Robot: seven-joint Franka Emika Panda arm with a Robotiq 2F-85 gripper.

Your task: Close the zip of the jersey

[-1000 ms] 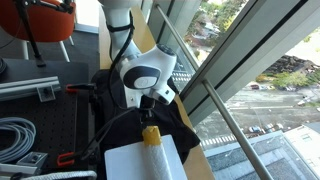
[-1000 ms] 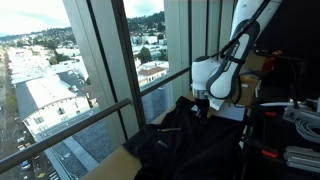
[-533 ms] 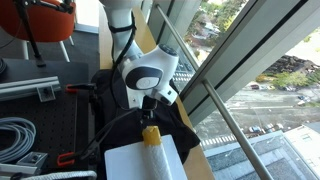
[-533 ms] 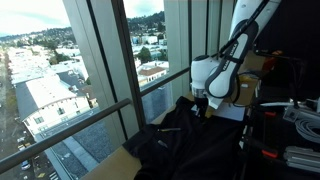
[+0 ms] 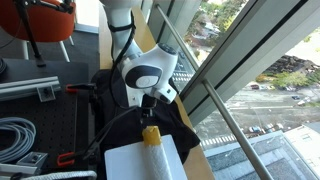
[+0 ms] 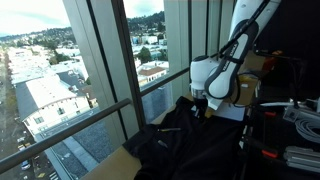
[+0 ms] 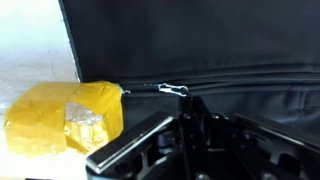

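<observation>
- Tall glazed wall [image 6: 100,70] with a city view flanks the worktop [image 6: 108,166]; the jersey [image 6: 170,140] lies spread on it beside the glass, as both exterior views show.
- Low over the cloth hangs the gripper [image 7: 186,105]; its fingers read dark on dark, but are nearly closed.
- Across the wrist view the zip [image 7: 250,80] runs as a thin line from side to side; its pale pull [image 7: 175,89] lies just ahead of the fingertips (contact uncertain).
- Just beside that end lies a white roll with a yellow-taped end [image 7: 65,115].
- Judgement: the coming move depends on taking the pull and drawing along the zip's long axis.
</observation>
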